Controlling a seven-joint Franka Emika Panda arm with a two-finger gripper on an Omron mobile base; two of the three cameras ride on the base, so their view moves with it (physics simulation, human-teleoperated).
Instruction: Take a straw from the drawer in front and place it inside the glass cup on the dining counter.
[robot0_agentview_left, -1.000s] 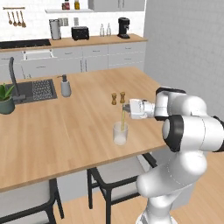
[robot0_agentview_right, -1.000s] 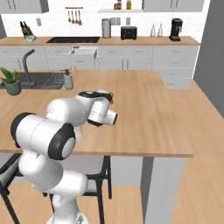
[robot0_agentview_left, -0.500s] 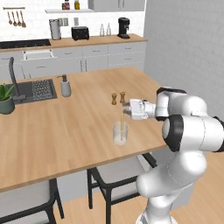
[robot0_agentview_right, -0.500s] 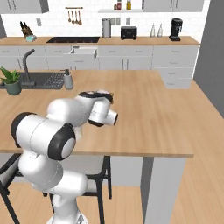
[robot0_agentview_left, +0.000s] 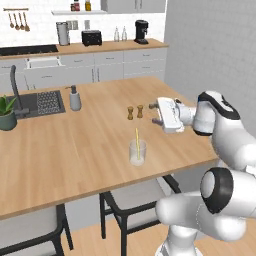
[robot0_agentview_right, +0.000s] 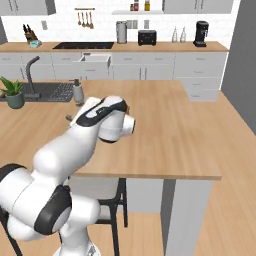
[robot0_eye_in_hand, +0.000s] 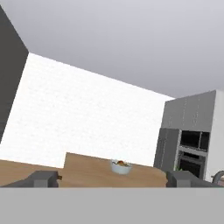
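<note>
The glass cup (robot0_agentview_left: 138, 153) stands near the front edge of the dining counter (robot0_agentview_left: 75, 145), and the pale-yellow straw (robot0_agentview_left: 137, 138) stands upright inside it. My gripper (robot0_agentview_left: 158, 114) hovers above the counter, up and to the right of the cup, pointing left, open, with nothing between its fingers. In the hand view the two fingertips (robot0_eye_in_hand: 43, 178) stand far apart around the open gripper (robot0_eye_in_hand: 113, 179). The drawer (robot0_agentview_left: 44, 62) is pulled open under the back counter, and it is also seen as the drawer (robot0_agentview_right: 95, 59) past the dining counter (robot0_agentview_right: 175, 125).
Two small brown shakers (robot0_agentview_left: 134, 112) stand just left of the gripper. A grey soap dispenser (robot0_agentview_left: 74, 98), a dark sink (robot0_agentview_left: 42, 102) and a potted plant (robot0_agentview_left: 6, 112) sit at the left. Dark chairs (robot0_agentview_left: 135, 195) are tucked under the front edge. A bowl (robot0_eye_in_hand: 120, 166) rests on the far end of the dining counter.
The gripper has gone from shut to open and let go of the straw, which stays standing in the glass cup. The hand has drawn back a little to the right.
</note>
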